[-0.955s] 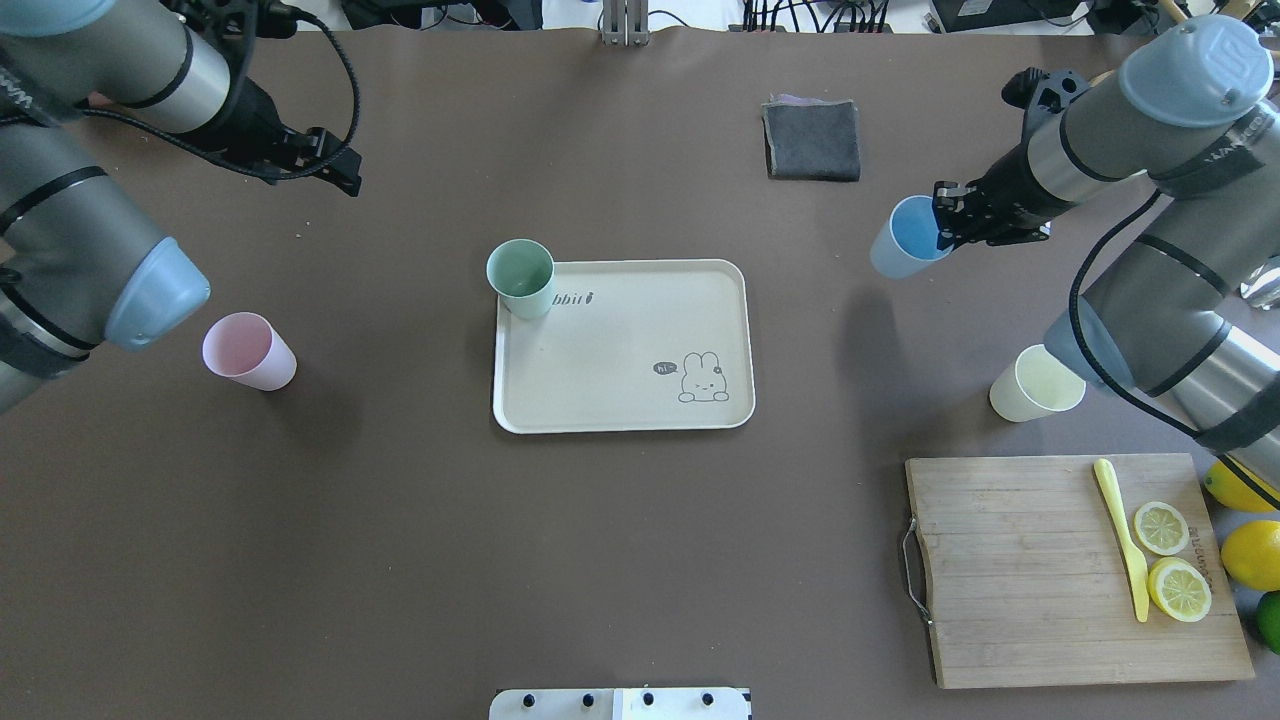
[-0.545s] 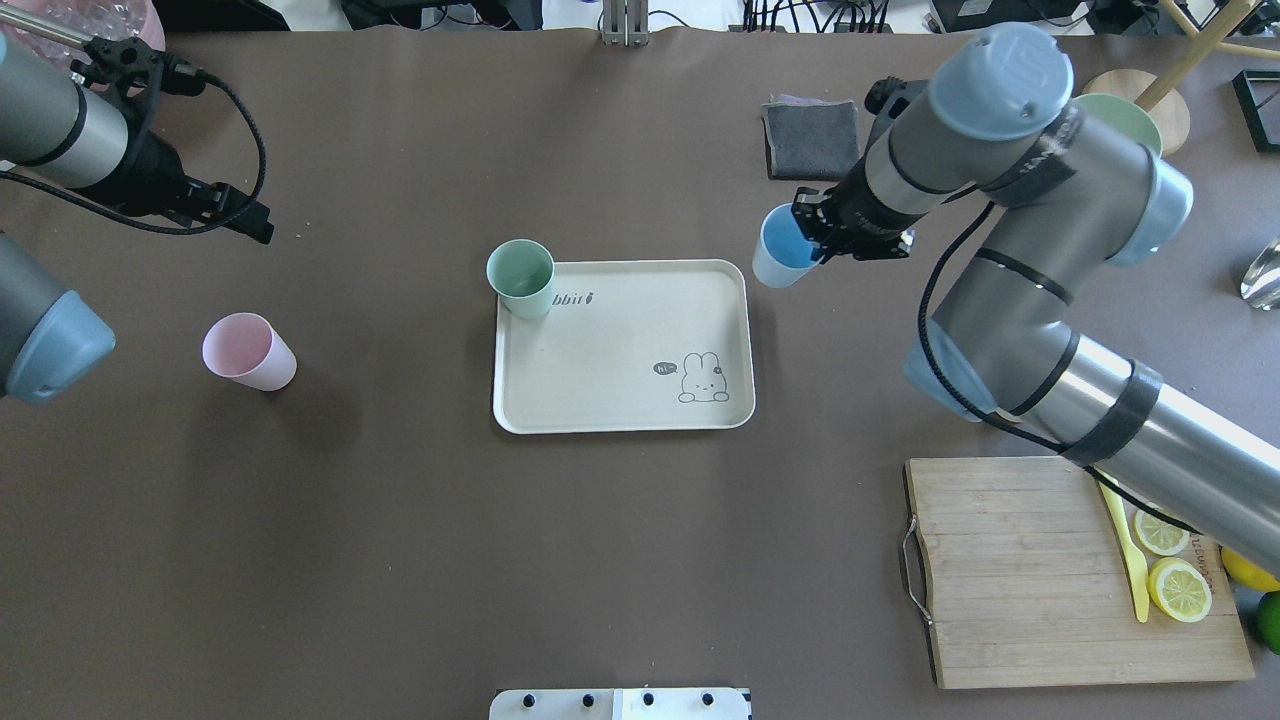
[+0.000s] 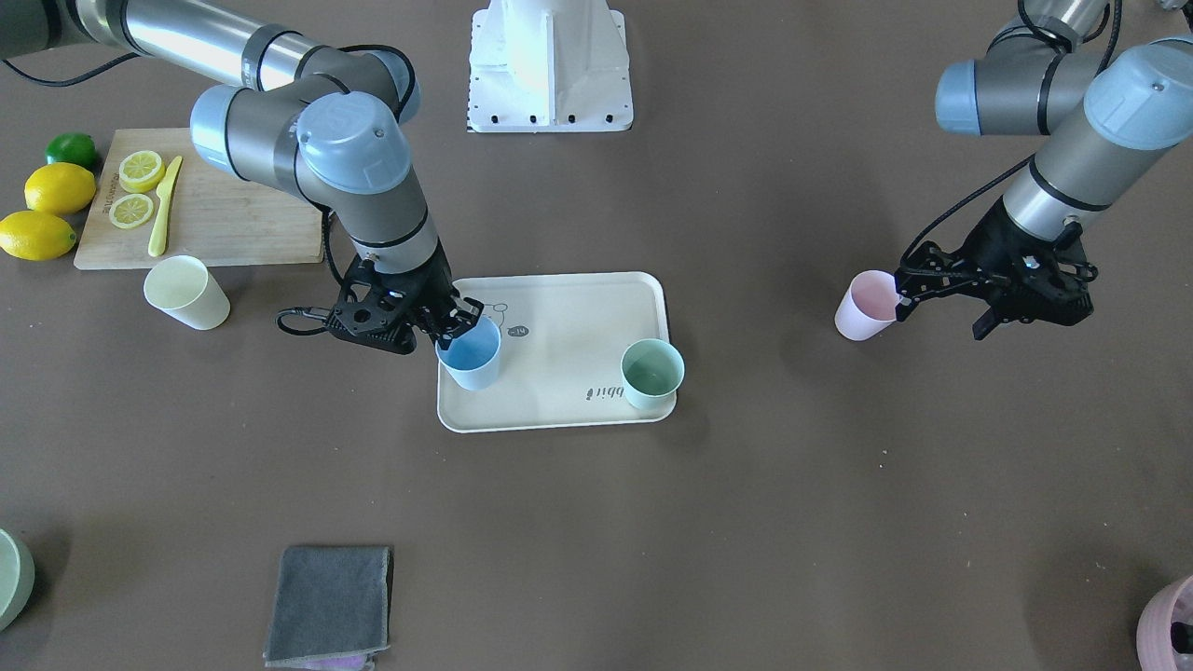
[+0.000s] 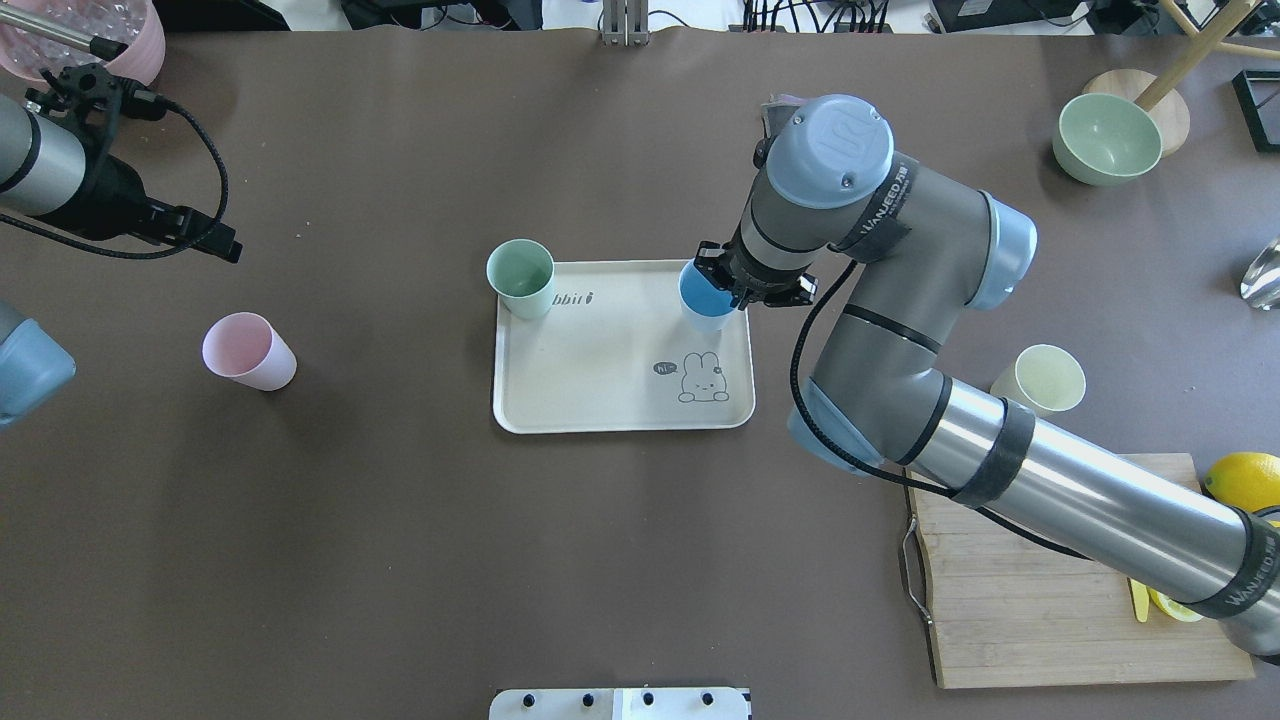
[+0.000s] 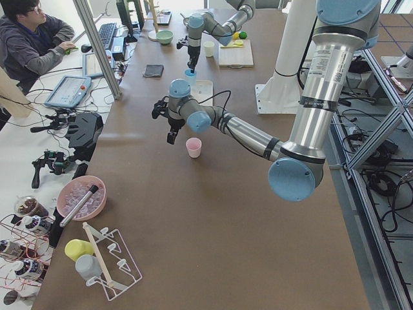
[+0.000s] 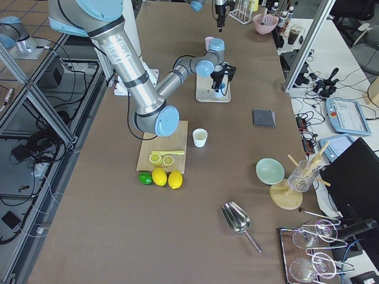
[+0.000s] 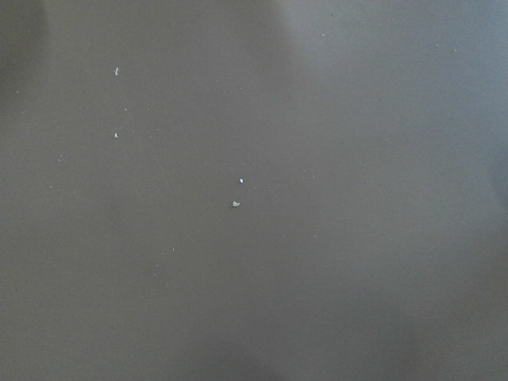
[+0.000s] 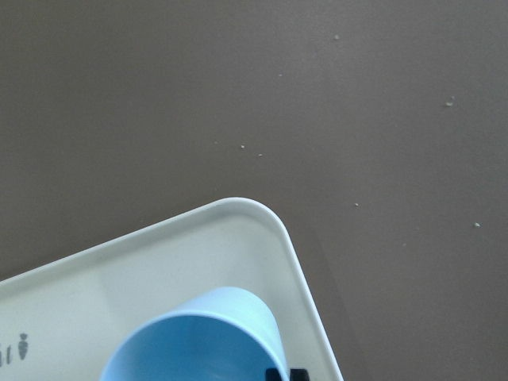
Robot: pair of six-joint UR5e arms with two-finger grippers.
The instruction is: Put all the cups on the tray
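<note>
The cream tray (image 4: 600, 375) lies mid-table; it also shows in the front view (image 3: 569, 312). The mint green cup (image 4: 520, 278) stands on its far left corner. My right gripper (image 4: 742, 293) is shut on the rim of the light blue cup (image 4: 704, 297) and holds it upright at the tray's far right corner (image 8: 238, 210); I cannot tell if the cup touches the tray. The pink cup (image 4: 248, 350) stands on the table left of the tray. My left gripper (image 3: 941, 312) is open and empty, just beyond the pink cup (image 3: 865, 306). The pale yellow cup (image 4: 1040, 382) stands right of the tray.
A wooden cutting board (image 4: 1010, 600) with lemon slices and a yellow knife lies at the near right, partly under my right arm. A green bowl (image 4: 1105, 125) is far right, a grey cloth (image 3: 328, 604) beyond the tray, a pink pot (image 3: 1167, 623) far left.
My right arm has carried the blue cup leftward from right of the tray to the tray's far right corner. My left gripper has moved left and nearer, toward the pink cup.
</note>
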